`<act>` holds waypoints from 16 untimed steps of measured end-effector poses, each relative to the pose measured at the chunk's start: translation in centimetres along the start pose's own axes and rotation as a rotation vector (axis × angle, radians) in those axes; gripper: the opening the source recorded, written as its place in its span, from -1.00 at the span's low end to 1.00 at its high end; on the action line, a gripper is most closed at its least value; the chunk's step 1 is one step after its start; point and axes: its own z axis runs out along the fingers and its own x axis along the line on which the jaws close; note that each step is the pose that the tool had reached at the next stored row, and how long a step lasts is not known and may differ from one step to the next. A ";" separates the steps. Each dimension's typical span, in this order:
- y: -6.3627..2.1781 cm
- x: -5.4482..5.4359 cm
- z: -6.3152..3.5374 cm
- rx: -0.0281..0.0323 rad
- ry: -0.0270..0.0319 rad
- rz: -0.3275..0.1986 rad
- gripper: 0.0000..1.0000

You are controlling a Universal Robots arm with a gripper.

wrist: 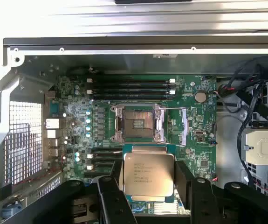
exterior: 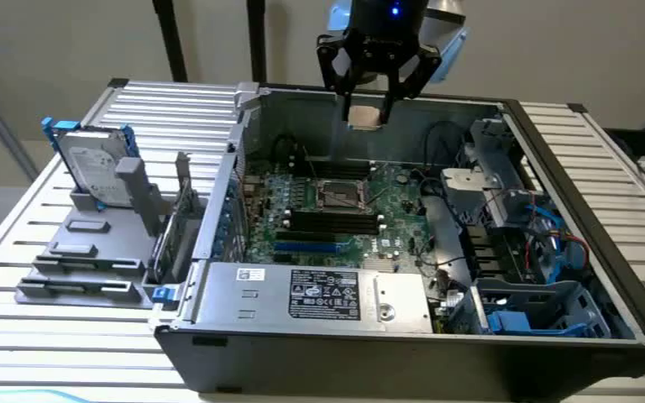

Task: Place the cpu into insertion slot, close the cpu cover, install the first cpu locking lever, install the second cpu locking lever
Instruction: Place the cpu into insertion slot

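My gripper (exterior: 368,104) hangs above the back of the open computer case, shut on the cpu (exterior: 365,114). In the wrist view the cpu (wrist: 148,173) shows its silver-grey top with printed text, pinched between the two black fingers (wrist: 109,196). The insertion slot (exterior: 343,195) lies lower down on the green board, uncovered, with its dark centre showing (wrist: 135,122). A silver frame that looks like the cpu cover (wrist: 175,123) stands flipped open beside the slot. The cpu is well above the slot and offset from it, touching nothing else.
Long black memory sticks (exterior: 322,222) lie beside the slot. A grey power supply (exterior: 312,294) fills the case front, with blue drive bays (exterior: 536,311) and cables on the exterior view's right. A hard drive (exterior: 93,164) and grey brackets (exterior: 87,252) sit outside on the slatted table.
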 end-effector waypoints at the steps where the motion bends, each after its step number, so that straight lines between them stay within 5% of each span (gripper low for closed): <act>1: 0.00 0.0 0.00 0.0000 0.0000 0.000 0.08; 16: 0.39 0.0 0.19 0.0028 -0.0006 0.000 0.08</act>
